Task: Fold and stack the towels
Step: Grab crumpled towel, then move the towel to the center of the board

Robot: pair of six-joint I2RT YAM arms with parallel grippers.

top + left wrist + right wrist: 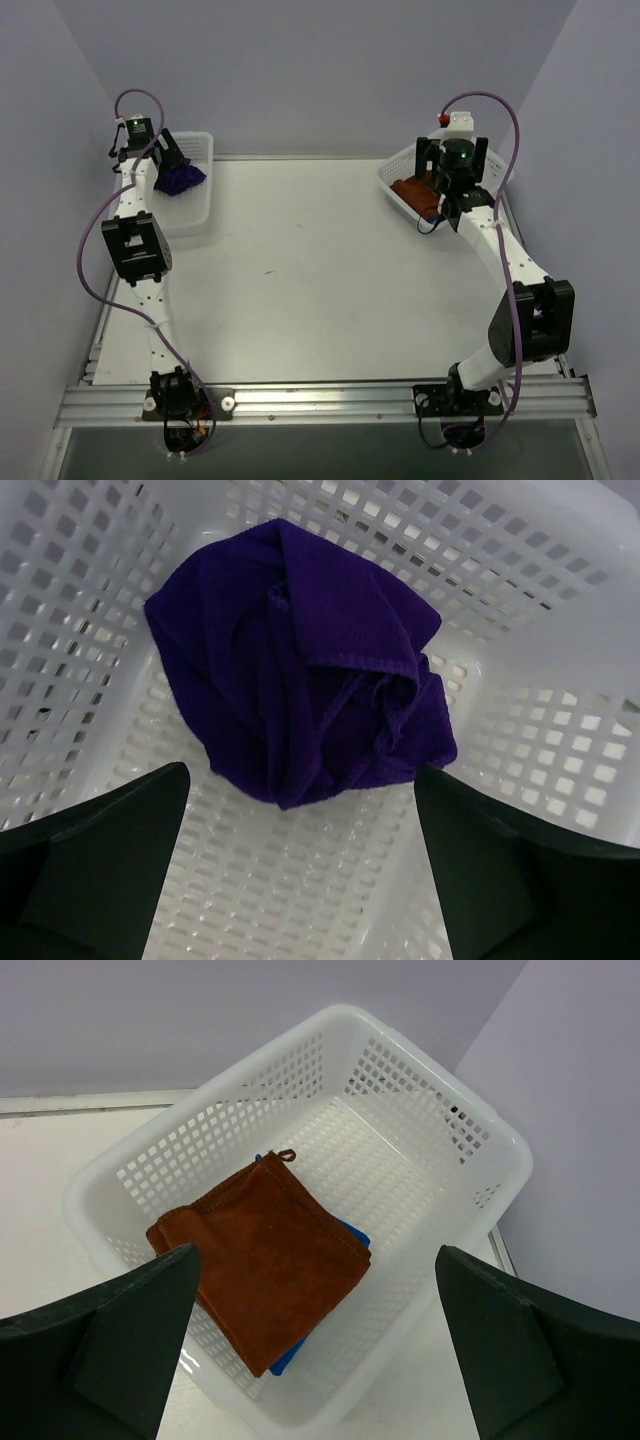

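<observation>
I have the left claw (pixel 298 778) spread wide and holding nothing. It hangs directly over the crumpled deep-purple microfibre towel (pixel 300 660), which sits bunched in a ball on the floor of the white perforated plastic basket (pixel 80 630). The towel's near edge lies between my two fingertips, with its bulk beyond them toward that basket's far wall. I judge it light, limp and slightly grippy, with nothing to break. It should sag and unfurl once lifted, so I'd pinch the raised hemmed fold on top of the heap rather than dig underneath, where a finger could snag the basket's lattice. Across the white desk (pixel 300 280) from that basket, the right claw (pixel 315 1255) is likewise released above a second white basket (pixel 430 1100), which holds a folded rust-brown towel (pixel 270 1260) lying on a blue towel (pixel 354 1232).
</observation>
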